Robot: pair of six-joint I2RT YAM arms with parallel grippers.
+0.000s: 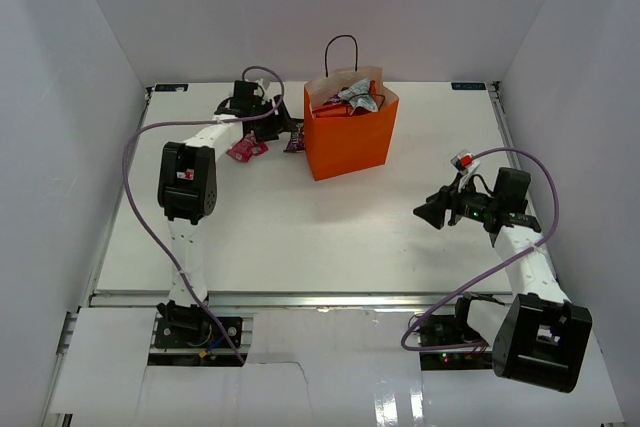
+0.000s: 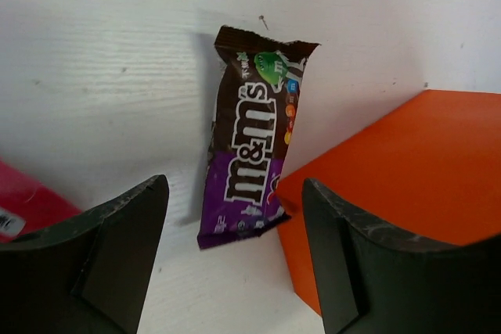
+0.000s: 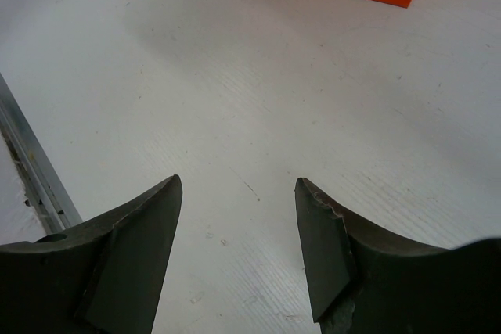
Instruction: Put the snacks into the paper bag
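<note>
A robot lab cell: white panel walls (image 1: 70, 127) enclose a white table (image 1: 300, 237) edged by an aluminium rail (image 1: 330, 299).

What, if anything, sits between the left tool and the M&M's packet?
Nothing visible: the open left tool faces the M&M's packet directly. A corner of the orange paper bag meets the packet's lower edge, so one finger may catch it.

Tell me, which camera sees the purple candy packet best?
The left wrist view: the candy packet lies in the middle, lettering readable, beside the orange bag. The top view shows only a tiny dark sliver next to that bag. The right wrist view misses it.
</note>
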